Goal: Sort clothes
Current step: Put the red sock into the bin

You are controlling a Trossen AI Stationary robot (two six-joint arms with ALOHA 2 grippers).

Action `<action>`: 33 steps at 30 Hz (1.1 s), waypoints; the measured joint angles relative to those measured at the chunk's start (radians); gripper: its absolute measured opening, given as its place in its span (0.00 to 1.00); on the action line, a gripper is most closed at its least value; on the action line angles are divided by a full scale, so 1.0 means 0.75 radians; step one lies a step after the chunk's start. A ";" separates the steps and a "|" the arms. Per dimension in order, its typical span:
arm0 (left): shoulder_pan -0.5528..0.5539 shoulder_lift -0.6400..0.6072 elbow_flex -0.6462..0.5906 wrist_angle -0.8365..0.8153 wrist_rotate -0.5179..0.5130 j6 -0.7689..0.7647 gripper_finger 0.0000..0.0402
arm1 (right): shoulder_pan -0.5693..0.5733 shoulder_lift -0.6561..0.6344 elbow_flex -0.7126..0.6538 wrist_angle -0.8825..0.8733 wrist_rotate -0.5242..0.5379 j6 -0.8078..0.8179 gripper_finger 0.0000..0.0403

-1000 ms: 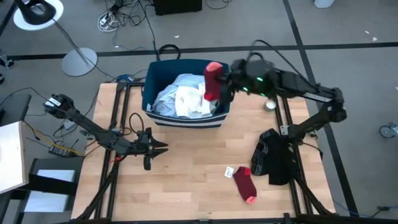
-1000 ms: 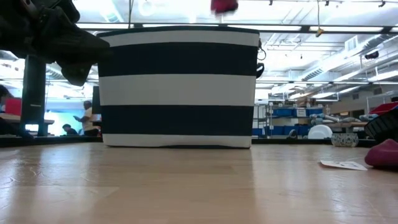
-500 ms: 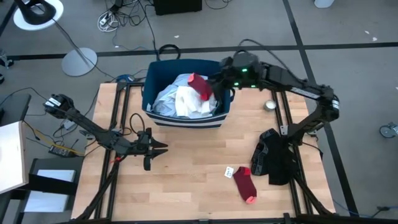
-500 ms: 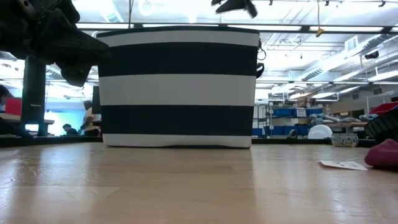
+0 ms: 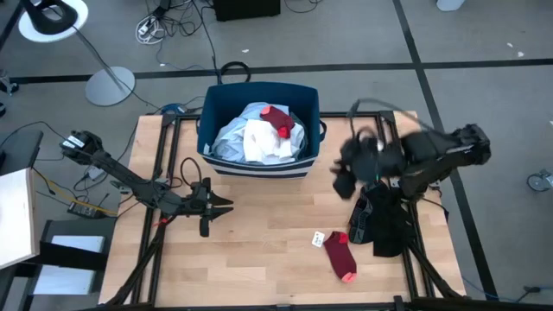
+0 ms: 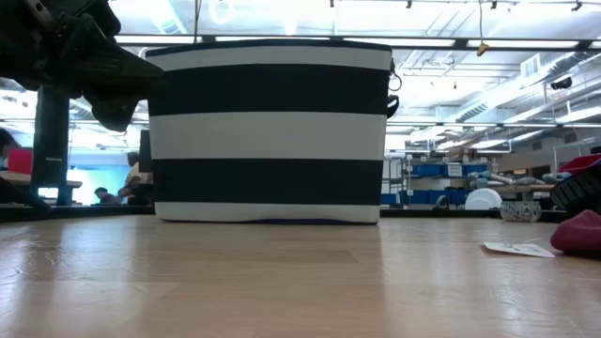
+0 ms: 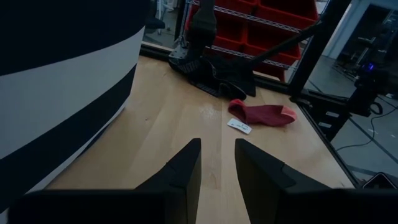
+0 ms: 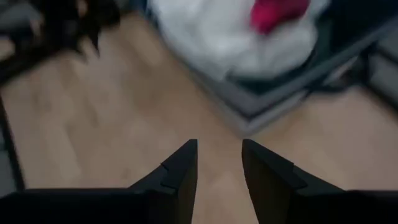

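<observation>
From the high view, the red sock (image 5: 276, 118) that was hanging from the right gripper (image 5: 346, 183) a second ago now sits on the pile in the striped bin (image 5: 212, 164), and that gripper has swung off to the bin's right, near the dark clothes (image 5: 384, 226) and the second red sock (image 5: 340, 255). Low view just shows the bin, nothing above its rim anymore. Wrist views show both grippers' fingers parted and empty, the left gripper (image 7: 216, 163) parked beside the bin, so I'd guess that second sock goes next.

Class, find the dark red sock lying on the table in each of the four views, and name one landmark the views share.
High view: dark red sock, lower right, beside a white tag.
Low view: far right edge.
Left wrist view: upper middle.
Right wrist view: not in it.
Shared landmark: the striped bin, in all four.
</observation>
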 joint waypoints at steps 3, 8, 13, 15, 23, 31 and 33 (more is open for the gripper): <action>0.000 0.000 0.000 0.001 0.000 0.000 0.26 | 0.150 0.008 -0.121 -0.031 0.006 0.203 0.32; 0.000 0.000 0.000 0.003 0.000 -0.001 0.26 | 0.331 0.011 -0.400 0.042 -0.012 0.576 0.31; 0.000 0.000 0.000 0.005 0.000 -0.004 0.26 | 0.468 0.011 -0.675 0.180 -0.078 0.937 0.32; 0.000 0.000 0.000 0.005 0.000 -0.004 0.26 | 0.509 0.013 -0.769 0.269 -0.101 1.025 0.31; 0.001 0.000 0.000 0.005 0.000 -0.005 0.26 | 0.556 0.138 -0.999 0.746 -0.255 0.976 0.31; 0.001 0.000 0.000 0.008 0.000 -0.010 0.26 | 0.549 0.432 -0.992 0.822 -0.332 0.768 0.31; 0.001 0.000 0.000 0.008 -0.001 -0.012 0.26 | 0.542 0.486 -0.987 0.849 -0.338 0.762 0.30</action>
